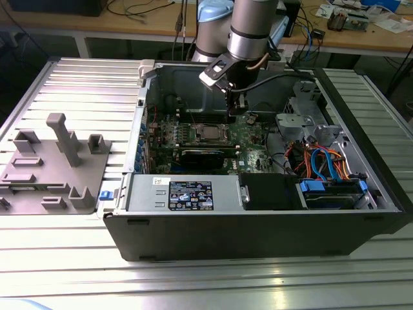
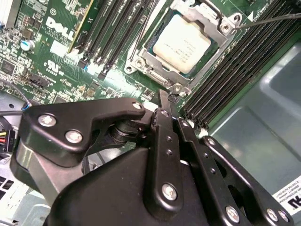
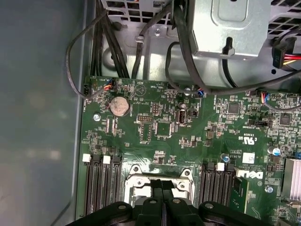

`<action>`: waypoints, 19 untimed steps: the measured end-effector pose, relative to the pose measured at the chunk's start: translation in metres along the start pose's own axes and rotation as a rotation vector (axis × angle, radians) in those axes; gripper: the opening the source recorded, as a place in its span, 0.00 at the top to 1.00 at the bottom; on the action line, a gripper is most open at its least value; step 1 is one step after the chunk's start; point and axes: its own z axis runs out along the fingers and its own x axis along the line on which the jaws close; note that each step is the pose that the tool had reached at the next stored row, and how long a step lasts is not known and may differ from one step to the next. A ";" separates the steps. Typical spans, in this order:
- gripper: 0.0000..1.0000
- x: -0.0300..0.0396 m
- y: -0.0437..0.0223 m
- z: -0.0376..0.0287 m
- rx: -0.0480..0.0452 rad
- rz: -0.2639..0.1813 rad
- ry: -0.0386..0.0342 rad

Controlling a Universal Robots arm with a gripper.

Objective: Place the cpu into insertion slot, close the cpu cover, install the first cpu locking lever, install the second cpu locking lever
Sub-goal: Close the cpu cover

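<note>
Hand (image 2: 162,101) closed, fingers pressed together with nothing between them that I can see. It hangs just beside one corner of the slot (image 2: 162,80), low over the green board (image 2: 70,56).

I see the cpu (image 2: 182,44) lying flat in the slot with its silver face up. The cover (image 2: 141,56) lies down around it, so the chip shows through its window. I take the first two steps as done.

One thin wire lever (image 2: 268,20) runs away from the slot's far corner, and another (image 2: 141,33) lies along the slot's side. I cannot tell whether either one is hooked.

My judgement is that the levers are the step in hand. That calls for catching a thin wire with the closed fingertips and pressing it down beside the slot and under its catch, without slipping onto the long black sockets (image 2: 225,70) next to the slot.
</note>
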 end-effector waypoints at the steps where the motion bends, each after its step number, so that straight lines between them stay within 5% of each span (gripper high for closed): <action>1: 0.89 0.0001 -0.0011 0.0007 0.0000 0.000 -0.0001; 14: 0.89 0.0015 -0.0166 0.0117 0.0010 0.000 0.0000; 19: 0.89 0.0016 -0.0172 0.0133 0.0538 -0.001 0.0011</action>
